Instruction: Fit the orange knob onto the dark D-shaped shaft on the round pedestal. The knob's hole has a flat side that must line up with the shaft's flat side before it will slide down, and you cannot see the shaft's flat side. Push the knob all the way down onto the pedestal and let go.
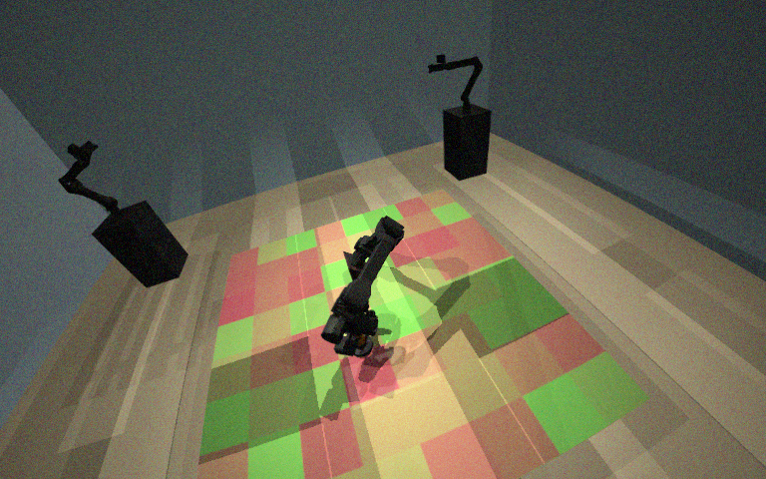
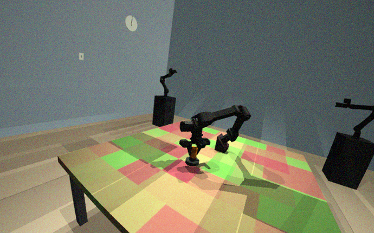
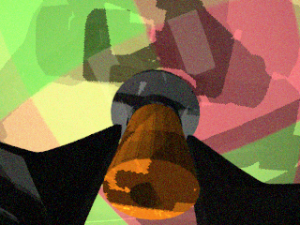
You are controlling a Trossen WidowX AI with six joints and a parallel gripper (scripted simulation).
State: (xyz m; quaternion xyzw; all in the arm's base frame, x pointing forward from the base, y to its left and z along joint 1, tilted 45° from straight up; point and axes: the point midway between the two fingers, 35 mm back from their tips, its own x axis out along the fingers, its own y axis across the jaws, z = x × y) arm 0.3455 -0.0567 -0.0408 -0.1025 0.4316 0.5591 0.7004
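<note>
Table [image 1: 406,406] [image 2: 156,191] edge well apart from the pedestal [image 1: 366,348] [image 2: 192,162] [image 3: 157,84] on every side. Patchwork top extends around it; arm base [image 2: 221,144] stands behind, with a gap between in exterior view. Gripper [image 1: 354,340] [image 2: 193,154] [image 3: 154,135] partway open, fingers flanking the orange knob [image 1: 361,339] [image 2: 193,152] [image 3: 152,187]; contact or grip unclear. Knob stands over the pedestal; full seating cannot be told. Top view mostly hides the knob; exterior shows its side, wrist its end face with a dark patch. Wall clock [image 2: 131,23]: exterior only.
</note>
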